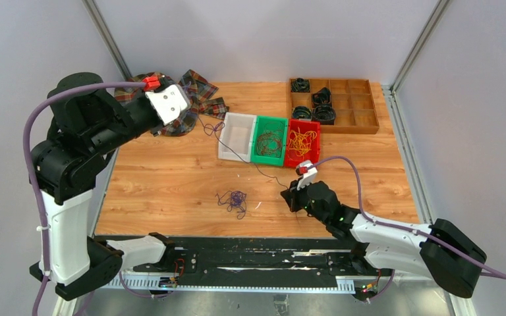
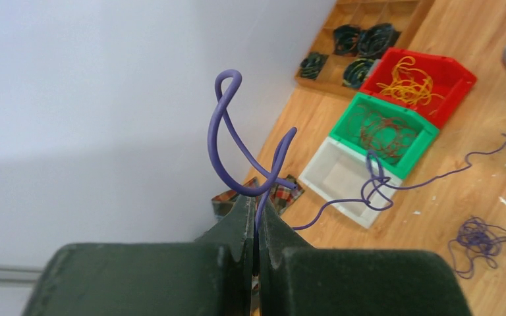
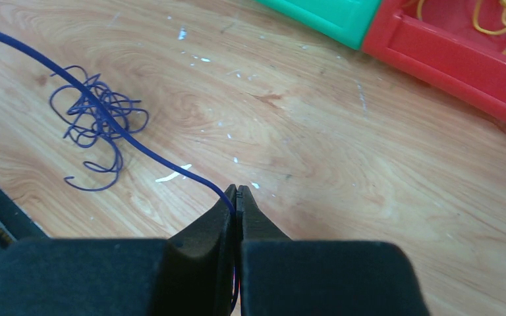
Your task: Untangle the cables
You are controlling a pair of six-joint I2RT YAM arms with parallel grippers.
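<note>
My left gripper (image 1: 193,116) is raised at the back left and shut on one end of a long purple cable (image 1: 263,172). In the left wrist view the end curls above the tips (image 2: 258,201), and the cable (image 2: 227,131) has a small knot over the white bin. It runs across the table to my right gripper (image 1: 291,195), shut on its other end just above the wood (image 3: 236,191). The cable (image 3: 165,161) passes behind a small purple tangle (image 3: 95,125) lying on the table (image 1: 234,199).
A white bin (image 1: 236,135) stands beside a green bin (image 1: 269,141) of red cables and a red bin (image 1: 301,140) of yellow cables. A wooden tray (image 1: 333,105) with black coiled cords is at the back right. A plaid cloth (image 1: 197,92) lies at the back left.
</note>
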